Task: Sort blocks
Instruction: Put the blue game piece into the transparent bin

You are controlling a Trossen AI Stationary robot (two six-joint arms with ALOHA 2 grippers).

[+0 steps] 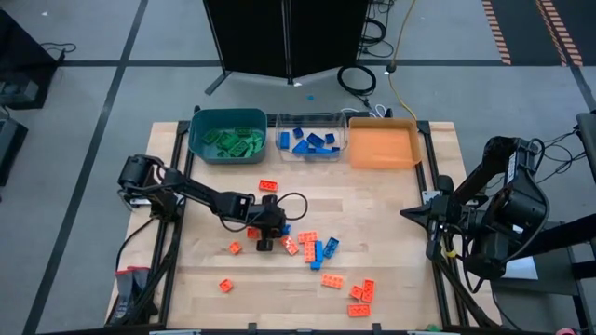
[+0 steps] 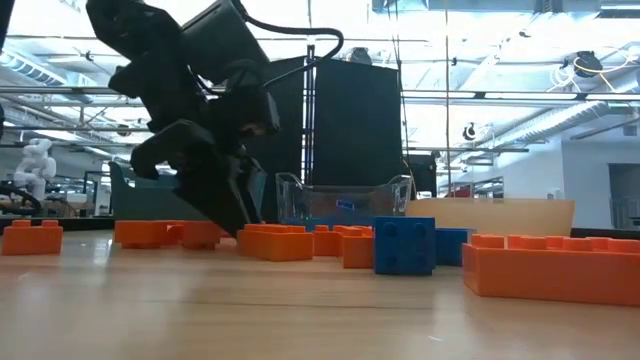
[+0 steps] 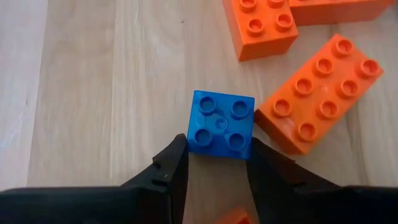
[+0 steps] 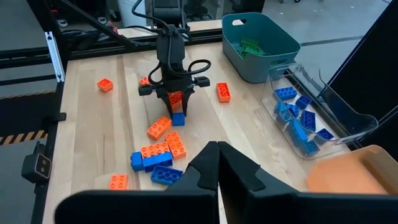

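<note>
Two fingers of the left gripper [image 3: 214, 163] pinch the sides of a small blue block [image 3: 221, 124] on the table [image 1: 391, 233]. It should squeeze evenly and lift straight, missing the orange block [image 3: 320, 93] just beside. The right gripper [image 4: 217, 163] waits, pressed together.

Desk [image 3: 93, 93] seen as pale matt wood, fine grain. Blue block [image 3: 221, 123] at left end effector [image 3: 214, 163] seen as smooth glossy plastic; dark matt fingers [image 3: 171, 171].

Grey floor [image 1: 93, 56] crossed by dark lines; bright ceiling lights [image 2: 480, 20], perhaps a white robot figure [image 2: 35, 165] beyond.
</note>
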